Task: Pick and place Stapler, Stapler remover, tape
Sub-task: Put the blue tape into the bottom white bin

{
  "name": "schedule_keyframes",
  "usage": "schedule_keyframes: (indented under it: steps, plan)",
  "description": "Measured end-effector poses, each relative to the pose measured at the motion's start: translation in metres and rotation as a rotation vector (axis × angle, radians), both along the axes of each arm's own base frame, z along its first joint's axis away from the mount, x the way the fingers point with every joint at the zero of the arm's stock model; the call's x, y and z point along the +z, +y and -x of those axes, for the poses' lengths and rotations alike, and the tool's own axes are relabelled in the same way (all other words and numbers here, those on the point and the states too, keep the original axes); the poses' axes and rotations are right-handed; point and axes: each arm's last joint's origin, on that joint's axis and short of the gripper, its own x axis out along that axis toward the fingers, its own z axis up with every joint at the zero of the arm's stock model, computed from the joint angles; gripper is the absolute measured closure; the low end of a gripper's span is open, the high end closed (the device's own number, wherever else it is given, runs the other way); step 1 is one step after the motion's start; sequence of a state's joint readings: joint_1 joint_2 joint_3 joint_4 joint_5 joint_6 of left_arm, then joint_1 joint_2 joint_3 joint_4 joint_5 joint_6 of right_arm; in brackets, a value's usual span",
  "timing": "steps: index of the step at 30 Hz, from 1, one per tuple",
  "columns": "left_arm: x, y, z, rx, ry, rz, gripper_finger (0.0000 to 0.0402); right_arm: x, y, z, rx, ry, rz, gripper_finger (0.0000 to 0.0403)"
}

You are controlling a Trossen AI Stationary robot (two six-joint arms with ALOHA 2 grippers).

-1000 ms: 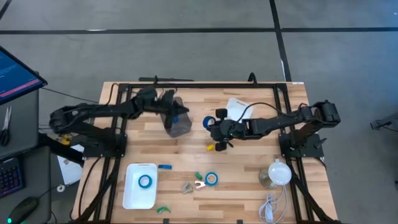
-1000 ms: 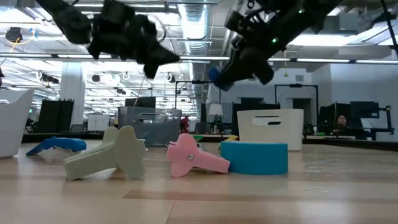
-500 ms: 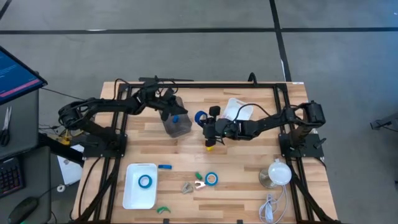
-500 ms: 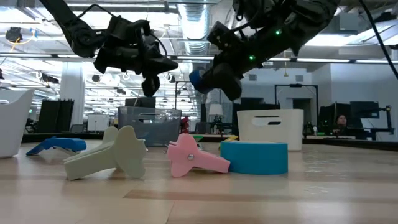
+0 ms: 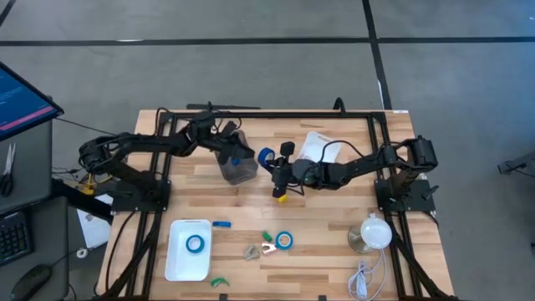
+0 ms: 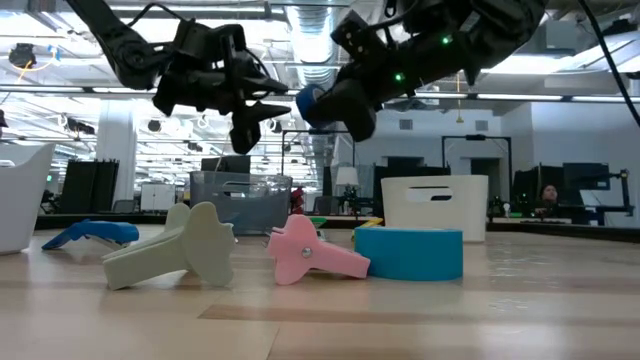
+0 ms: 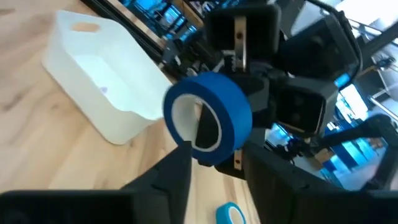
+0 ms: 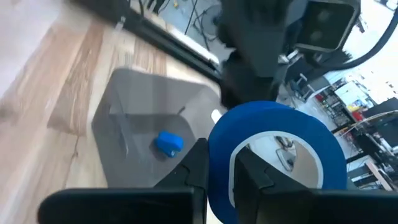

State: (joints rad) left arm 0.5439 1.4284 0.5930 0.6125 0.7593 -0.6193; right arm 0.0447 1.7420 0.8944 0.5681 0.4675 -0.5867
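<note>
I see the right gripper (image 5: 269, 162) clamped on a roll of tape (image 5: 266, 156), holding it in the air just beside the clear bin (image 5: 240, 166), level with its right wall. The left gripper (image 5: 233, 147) hangs over the bin's top edge with its fingers parted and nothing between them, so the two grippers sit close together there. A small blue piece (image 8: 168, 142) lies inside the bin. Bare wood lies in front of the bin, toward the white tray (image 5: 176, 261).
</note>
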Motion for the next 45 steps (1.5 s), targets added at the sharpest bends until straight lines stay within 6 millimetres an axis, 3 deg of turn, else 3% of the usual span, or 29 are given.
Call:
schedule_keyframes:
  steps: [6, 13, 25, 39, 42, 45]
  plan:
    - [0.003, -0.010, -0.007, 0.004, -0.020, -0.010, 0.0226, 0.001, 0.001, -0.001, 0.050, -0.017, -0.016, 0.0375]
    - [0.008, -0.017, -0.010, -0.015, -0.067, -0.018, 0.0223, 0.003, 0.002, -0.001, 0.053, -0.038, -0.023, 0.0375]
    - [0.009, -0.026, -0.015, -0.010, -0.082, -0.051, 0.0265, 0.006, 0.002, -0.002, 0.074, -0.065, -0.032, 0.0375]
    - [0.011, -0.026, -0.015, -0.010, -0.109, -0.110, 0.0380, 0.007, 0.002, -0.002, 0.065, -0.071, -0.027, 0.0375]
    - [0.011, -0.026, -0.015, -0.011, -0.116, -0.112, 0.0377, 0.009, 0.002, -0.004, 0.067, -0.077, -0.027, 0.0375]
    - [0.012, -0.026, -0.015, -0.012, -0.118, -0.106, 0.0347, 0.011, 0.003, -0.005, 0.085, -0.082, -0.035, 0.0375]
